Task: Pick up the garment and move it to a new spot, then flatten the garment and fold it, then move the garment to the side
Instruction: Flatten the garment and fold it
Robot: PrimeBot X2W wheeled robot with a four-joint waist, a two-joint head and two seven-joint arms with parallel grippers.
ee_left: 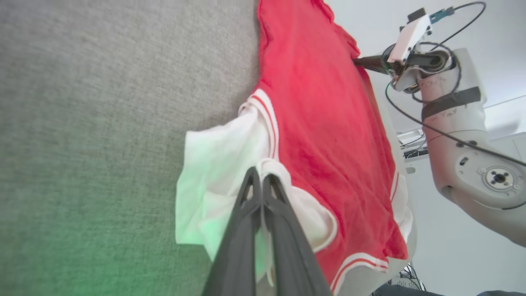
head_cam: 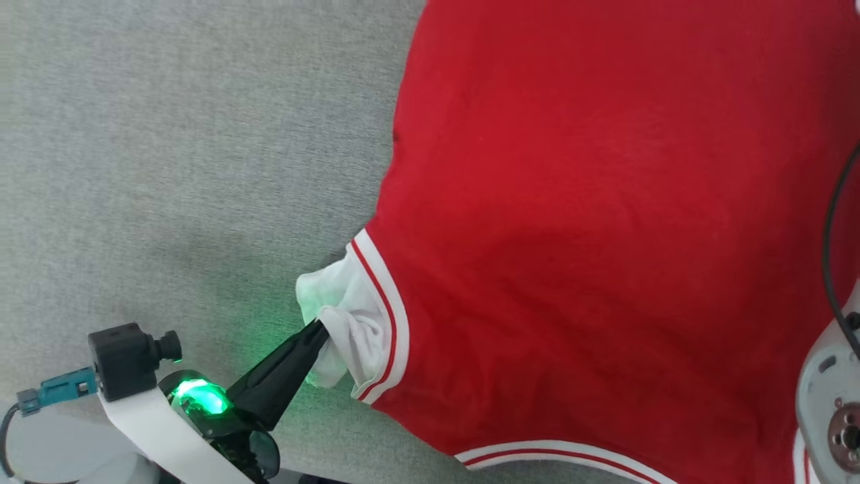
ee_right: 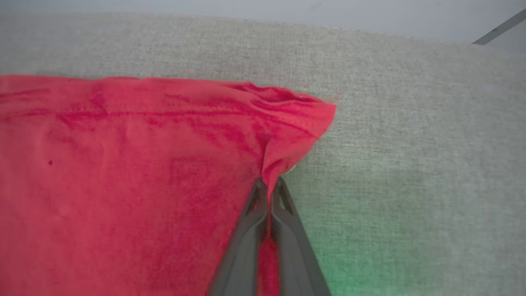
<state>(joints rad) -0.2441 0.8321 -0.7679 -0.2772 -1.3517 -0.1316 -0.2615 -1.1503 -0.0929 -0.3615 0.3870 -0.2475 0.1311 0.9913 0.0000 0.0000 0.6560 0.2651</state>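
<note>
The garment lies spread on grey cloth, my left gripper closed on its bunched white panel, my right gripper pinched on a red corner; the left wrist view adds my right forearm and its black cable beyond.

matt cloth garment, rough woven surface, blk plastic fingers

Both clamped tight, fingers together: left claw, right claw.
</note>
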